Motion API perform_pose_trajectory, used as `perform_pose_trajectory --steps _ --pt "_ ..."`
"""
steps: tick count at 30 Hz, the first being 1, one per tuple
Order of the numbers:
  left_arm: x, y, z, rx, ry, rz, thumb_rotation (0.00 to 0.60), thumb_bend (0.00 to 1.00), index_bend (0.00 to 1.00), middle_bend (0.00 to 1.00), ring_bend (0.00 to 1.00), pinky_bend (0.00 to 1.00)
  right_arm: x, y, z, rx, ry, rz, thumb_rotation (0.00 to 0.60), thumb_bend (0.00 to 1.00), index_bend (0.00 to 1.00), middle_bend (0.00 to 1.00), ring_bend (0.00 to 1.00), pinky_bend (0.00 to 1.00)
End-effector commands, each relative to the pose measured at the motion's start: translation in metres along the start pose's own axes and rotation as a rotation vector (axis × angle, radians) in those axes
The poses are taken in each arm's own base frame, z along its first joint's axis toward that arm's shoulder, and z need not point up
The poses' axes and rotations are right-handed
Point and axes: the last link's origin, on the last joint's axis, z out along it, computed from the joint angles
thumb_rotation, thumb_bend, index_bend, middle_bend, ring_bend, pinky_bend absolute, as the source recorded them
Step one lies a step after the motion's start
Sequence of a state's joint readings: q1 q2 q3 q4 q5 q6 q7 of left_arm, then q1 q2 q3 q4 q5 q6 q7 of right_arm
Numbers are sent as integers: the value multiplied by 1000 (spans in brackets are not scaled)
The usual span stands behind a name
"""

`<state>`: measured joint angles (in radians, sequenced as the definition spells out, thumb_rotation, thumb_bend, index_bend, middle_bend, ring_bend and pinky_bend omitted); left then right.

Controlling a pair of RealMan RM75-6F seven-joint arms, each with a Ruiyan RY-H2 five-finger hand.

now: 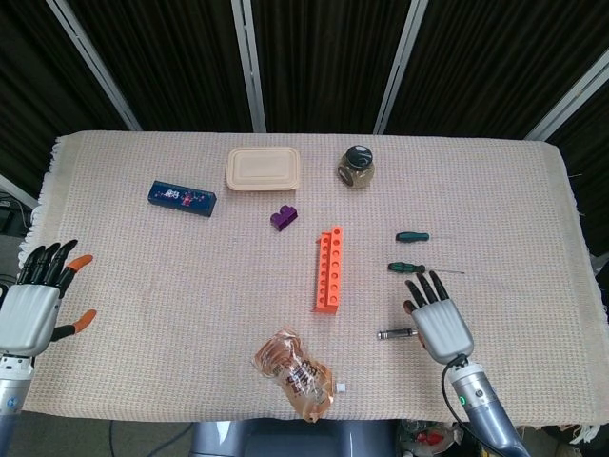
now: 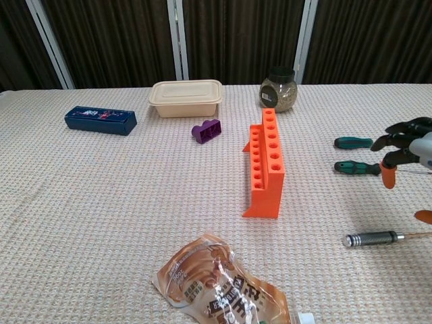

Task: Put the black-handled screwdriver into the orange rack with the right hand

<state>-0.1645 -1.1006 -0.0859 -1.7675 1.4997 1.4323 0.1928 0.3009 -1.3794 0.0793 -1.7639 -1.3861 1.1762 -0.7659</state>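
Observation:
The orange rack [image 1: 328, 271] [image 2: 265, 165] stands mid-table, its row of holes facing up. Right of it lie three screwdrivers: a green one [image 1: 411, 236] [image 2: 353, 142], a green-and-black one [image 1: 406, 268] [image 2: 358, 167], and nearest the front a dark knurled-handled one [image 1: 395, 334] [image 2: 371, 238]. My right hand [image 1: 438, 319] [image 2: 407, 145] hovers open, fingers spread, over the thin shaft of the knurled screwdriver, just right of its handle and holding nothing. My left hand [image 1: 33, 305] is open at the table's left edge, seen only in the head view.
At the back are a beige lidded box [image 1: 263, 168], a jar [image 1: 355, 166], a blue box [image 1: 182, 196] and a purple block [image 1: 284, 218]. A snack bag [image 1: 292, 373] lies near the front edge, left of the knurled screwdriver.

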Motion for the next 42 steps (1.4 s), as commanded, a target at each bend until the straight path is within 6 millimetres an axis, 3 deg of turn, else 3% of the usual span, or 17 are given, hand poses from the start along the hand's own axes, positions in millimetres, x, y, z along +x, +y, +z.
perform_pose_trajectory --steps 1,22,42 --pt "-1 0 1 0 -3 3 600 193 192 22 0 0 -5 -10 3 17 -30 -12 600 220 421 135 0 0" --pt "-6 3 10 -3 -16 7 600 192 193 9 0 0 -27 -41 27 6 -140 -2 600 319 427 125 0 0" --pt "-9 1 15 -4 -20 -3 600 192 193 8 0 0 -33 -61 26 8 -197 -48 600 329 452 125 0 0"
